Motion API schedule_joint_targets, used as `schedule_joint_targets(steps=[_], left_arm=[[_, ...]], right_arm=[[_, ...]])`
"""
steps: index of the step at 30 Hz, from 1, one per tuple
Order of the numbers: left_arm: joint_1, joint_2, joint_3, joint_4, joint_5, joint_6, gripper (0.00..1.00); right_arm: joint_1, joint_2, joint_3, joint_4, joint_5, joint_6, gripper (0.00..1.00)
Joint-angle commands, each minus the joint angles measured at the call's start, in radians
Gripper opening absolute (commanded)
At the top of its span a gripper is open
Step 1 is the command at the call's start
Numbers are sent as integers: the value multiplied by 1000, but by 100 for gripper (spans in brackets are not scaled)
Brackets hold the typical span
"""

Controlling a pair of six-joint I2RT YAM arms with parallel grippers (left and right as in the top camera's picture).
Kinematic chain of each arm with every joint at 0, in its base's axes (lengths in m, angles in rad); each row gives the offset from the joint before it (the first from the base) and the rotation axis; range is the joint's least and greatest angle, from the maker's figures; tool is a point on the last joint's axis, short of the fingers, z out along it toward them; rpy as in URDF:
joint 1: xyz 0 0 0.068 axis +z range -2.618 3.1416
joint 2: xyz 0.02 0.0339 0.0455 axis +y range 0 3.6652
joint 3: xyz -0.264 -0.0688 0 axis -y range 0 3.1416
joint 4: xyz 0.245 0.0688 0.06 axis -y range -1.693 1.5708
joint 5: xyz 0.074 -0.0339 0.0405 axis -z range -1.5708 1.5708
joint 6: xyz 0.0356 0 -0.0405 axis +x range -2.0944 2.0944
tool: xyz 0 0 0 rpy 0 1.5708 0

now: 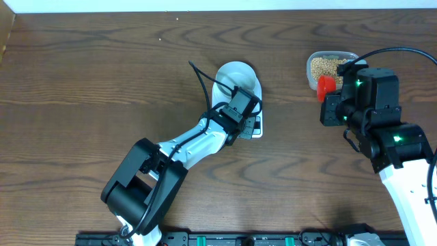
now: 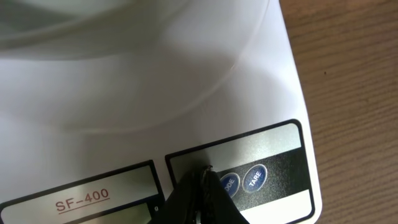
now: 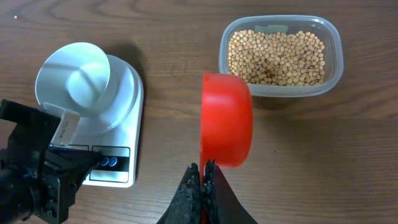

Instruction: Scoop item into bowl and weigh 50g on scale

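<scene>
Your left fingers (image 2: 202, 183) are pressed shut, tips down on the scale (image 2: 273, 99), at its button panel just beside the blue MODE button (image 2: 229, 183). The bowl (image 3: 81, 78) sits on the scale. Your right fingers (image 3: 203, 177) are clamped on the red scoop (image 3: 227, 121), which hangs over the surface (image 3: 155, 25) between the scale and the clear tub (image 3: 333, 59). The beans (image 3: 277, 56) lie in the tub. The scoop's mouth seems turned away, so I cannot tell what it carries.
</scene>
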Motion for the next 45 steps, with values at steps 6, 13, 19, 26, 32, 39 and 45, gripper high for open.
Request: schedule_joint_targets(steps=[6, 13, 19, 26, 32, 39, 45], left_arm=[[5, 69, -19, 36, 15, 18, 7], [5, 13, 7, 42, 44, 19, 7], [4, -136, 17, 58, 128, 25, 7], [5, -265, 17, 58, 127, 26, 7], [5, -274, 17, 56, 127, 26, 7], [5, -272, 16, 54, 119, 47, 7], [5, -241, 16, 11, 119, 60, 7]], right_arm=[[-7, 0, 18, 0, -6, 8, 1], [-7, 0, 18, -1, -6, 8, 1], [-7, 0, 18, 10, -6, 8, 1], [-7, 0, 18, 27, -5, 8, 1], [-7, 0, 18, 30, -5, 8, 1], [-7, 0, 18, 30, 5, 8, 1], [-7, 0, 18, 30, 5, 8, 1]])
